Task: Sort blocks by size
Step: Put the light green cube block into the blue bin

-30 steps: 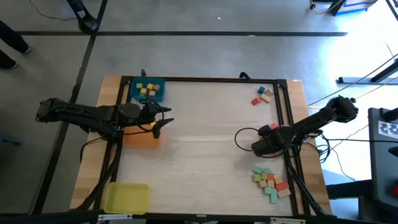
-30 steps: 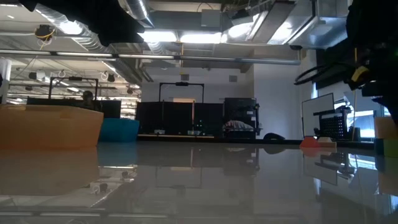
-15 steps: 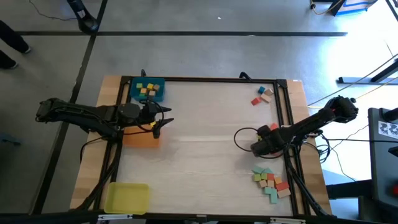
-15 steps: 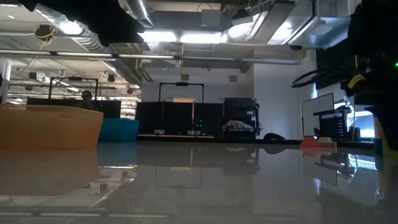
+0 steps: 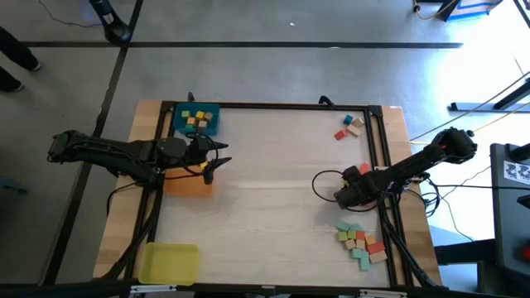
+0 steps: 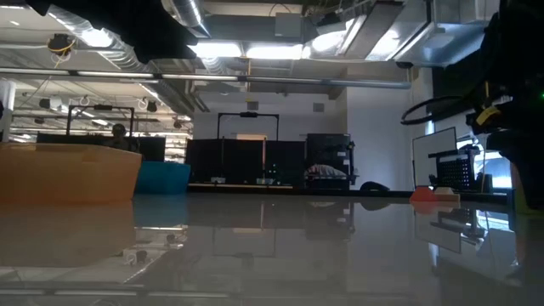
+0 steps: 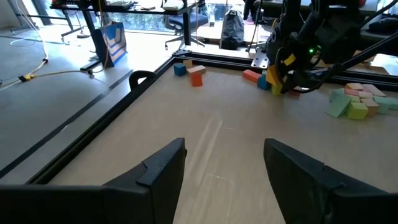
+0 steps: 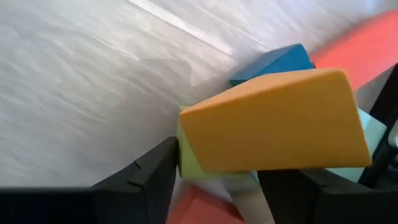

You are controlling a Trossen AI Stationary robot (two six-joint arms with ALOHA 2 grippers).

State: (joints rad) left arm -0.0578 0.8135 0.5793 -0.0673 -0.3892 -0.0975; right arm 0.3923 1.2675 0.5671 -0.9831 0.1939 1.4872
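The right tool [image 5: 341, 195] grips a yellow block [image 8: 270, 121] just above the block pile [image 5: 360, 236]; the blocks crowd its camera, so their count is unclear. Four blocks [image 5: 349, 127] lie well beyond it. The left tool [image 5: 214, 167] hovers open above the table [image 5: 273, 215].

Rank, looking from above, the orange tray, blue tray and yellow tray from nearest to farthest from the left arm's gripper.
From the left gripper:
1. Orange tray, right beside it, partly under the arm.
2. Blue tray, at the far rim, holding yellow blocks.
3. Yellow tray, at the near corner.
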